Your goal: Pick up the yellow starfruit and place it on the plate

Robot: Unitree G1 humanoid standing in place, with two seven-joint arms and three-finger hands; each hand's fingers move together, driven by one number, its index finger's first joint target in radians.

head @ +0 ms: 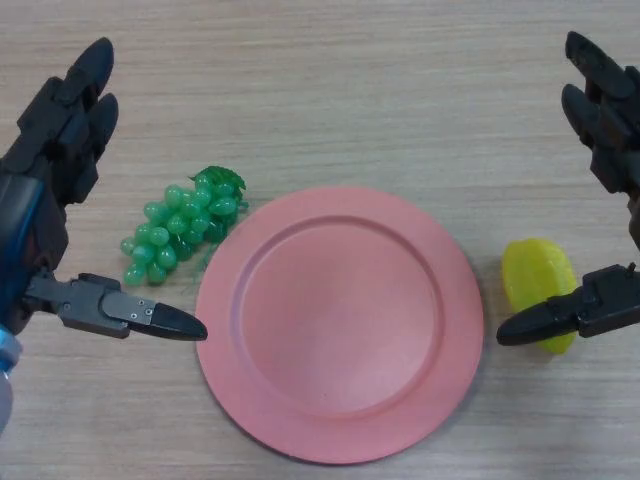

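The pink plate [340, 325] sits nearest, bare. The right hand [610, 200] is spread open, empty, thumb crossing in front of the yellow starfruit [536, 280] lying just right of the plate. The left hand [50, 190] is open beside green grapes [180, 235].

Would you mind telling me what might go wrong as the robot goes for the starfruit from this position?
1. The right hand is open with its thumb already over the yellow starfruit; a shallow pinch might squeeze the fruit out sideways.
2. The starfruit lies just off the pink plate's right rim, so closing fingers could catch that rim and shift the plate.
3. The green grapes touch the opposite rim and may be nudged then.
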